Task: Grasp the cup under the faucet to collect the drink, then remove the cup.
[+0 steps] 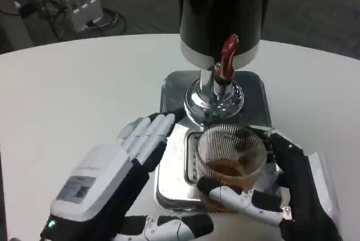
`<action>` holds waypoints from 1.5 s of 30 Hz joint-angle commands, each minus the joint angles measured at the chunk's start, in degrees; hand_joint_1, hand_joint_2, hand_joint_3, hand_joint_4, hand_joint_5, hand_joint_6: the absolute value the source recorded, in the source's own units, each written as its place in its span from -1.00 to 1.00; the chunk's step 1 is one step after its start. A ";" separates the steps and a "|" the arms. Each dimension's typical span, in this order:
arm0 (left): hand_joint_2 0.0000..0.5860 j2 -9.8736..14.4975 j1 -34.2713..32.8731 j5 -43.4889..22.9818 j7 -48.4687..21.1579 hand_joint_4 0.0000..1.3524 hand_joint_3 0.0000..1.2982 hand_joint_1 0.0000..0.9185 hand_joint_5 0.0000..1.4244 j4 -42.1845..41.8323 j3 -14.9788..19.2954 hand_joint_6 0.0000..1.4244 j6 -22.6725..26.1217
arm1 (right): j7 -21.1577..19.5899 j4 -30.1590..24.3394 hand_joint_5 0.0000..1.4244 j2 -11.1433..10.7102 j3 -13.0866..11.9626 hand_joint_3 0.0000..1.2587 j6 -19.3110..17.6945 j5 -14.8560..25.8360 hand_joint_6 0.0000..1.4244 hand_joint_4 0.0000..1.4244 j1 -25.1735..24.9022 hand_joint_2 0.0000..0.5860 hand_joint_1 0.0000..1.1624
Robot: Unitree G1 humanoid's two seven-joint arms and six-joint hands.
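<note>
Your right hand [281, 196] wraps its fingers around the glass cup [230, 159], which holds some brown drink and is held up over the metal drip tray [174, 179] just in front of the dispenser's faucet [226, 63], near the tabletop's [73, 94] near edge. Your left hand [121, 173] hovers beside it, fingers extended, holding nothing.

Right hand [281, 190] wraps a ribbed clear cup [230, 154]; fingers [242, 199] curl across the near side, amber drink low inside. Just beyond the cup, the chrome faucet [216, 92] with red lever [228, 55] on a dark dispenser [225, 10]. Left hand [112, 173], just beside the cup on its left, fingers straight, holds nothing, resting at the metal drip tray [174, 179]. White counter [84, 89] beneath.
</note>
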 commanded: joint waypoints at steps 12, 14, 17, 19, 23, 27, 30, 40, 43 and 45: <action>-0.76 1.56 6.60 7.08 1.08 -1.00 -1.00 -1.00 -1.00 -3.23 2.54 -1.00 -2.46 | 7.03 -11.96 0.72 -3.06 -3.69 0.48 -2.13 3.22 0.88 0.44 7.20 -0.66 0.55; -0.75 1.27 7.65 7.51 0.96 -1.00 -1.00 -1.00 -1.00 -4.14 2.85 -1.00 -2.00 | 7.67 -12.97 0.72 -3.56 -4.13 0.48 -2.32 3.24 0.88 0.44 8.21 -0.66 0.55; -0.73 1.37 9.48 8.38 0.95 -1.00 -1.00 -1.00 -1.00 -5.65 3.36 -1.00 -2.00 | 8.28 -13.90 0.72 -3.97 -4.68 0.48 -2.63 3.70 0.88 0.45 9.38 -0.66 0.54; -0.72 1.41 10.27 8.89 1.00 -1.00 -1.00 -1.00 -1.00 -6.17 3.56 -1.00 -2.13 | 8.57 -14.36 0.72 -4.06 -4.87 0.48 -2.68 4.03 0.88 0.45 9.93 -0.66 0.54; -0.72 1.37 12.38 9.49 1.52 -1.00 -1.00 -1.00 -1.00 -7.01 4.08 -1.00 -2.72 | 9.03 -15.27 0.72 -4.16 -4.74 0.48 -2.85 4.09 0.88 0.46 11.02 -0.66 0.54; -0.72 1.17 13.82 9.95 1.72 -1.00 -1.00 -1.00 -1.00 -7.99 4.36 -1.00 -3.05 | 9.65 -16.51 0.72 -4.32 -4.55 0.48 -3.03 4.00 0.88 0.46 11.77 -0.66 0.54; -0.72 0.89 14.88 10.79 1.80 -1.00 -1.00 -1.00 -1.00 -8.81 4.38 -1.00 -3.21 | 10.23 -17.47 0.72 -4.27 -4.45 0.48 -2.80 3.85 0.88 0.46 12.26 -0.66 0.54; -0.70 -0.05 16.68 11.99 1.82 -1.00 -1.00 -1.00 -1.00 -10.55 5.00 -1.00 -3.39 | 11.00 -18.59 0.72 -4.21 -4.30 0.48 -2.84 3.76 0.88 0.46 13.47 -0.66 0.54; -0.70 -0.29 16.76 12.07 1.63 -1.00 -1.00 -1.00 -1.00 -10.91 5.00 -1.00 -3.29 | 11.05 -18.94 0.72 -4.28 -4.38 0.48 -2.82 3.52 0.88 0.46 13.57 -0.66 0.54; -0.69 -0.36 16.82 12.10 1.53 -1.00 -1.00 -1.00 -1.00 -11.03 5.00 -1.00 -3.30 | 11.05 -19.20 0.72 -4.24 -4.40 0.48 -2.73 3.48 0.90 0.46 13.59 -0.66 0.54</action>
